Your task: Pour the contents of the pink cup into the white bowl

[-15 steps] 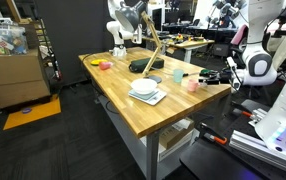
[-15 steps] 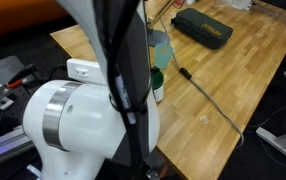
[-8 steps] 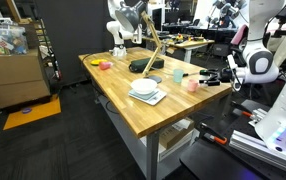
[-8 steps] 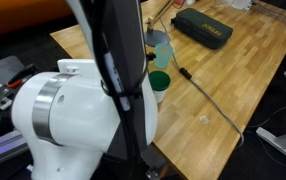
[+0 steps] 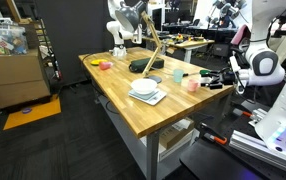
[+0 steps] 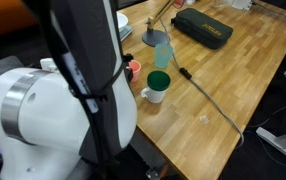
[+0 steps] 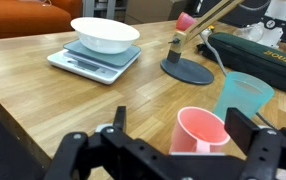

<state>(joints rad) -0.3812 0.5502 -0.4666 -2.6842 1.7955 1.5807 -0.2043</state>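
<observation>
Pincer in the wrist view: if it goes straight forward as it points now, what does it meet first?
Probably the pink cup, upright just ahead of the open pincer, slightly right of centre. The translucent teal cup stands farther back.

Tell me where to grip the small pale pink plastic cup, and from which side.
Probably its side wall below the rim, coming level from the wrist camera's side: the pale pink plastic cup stands upright, a teal cup close behind it.
</observation>
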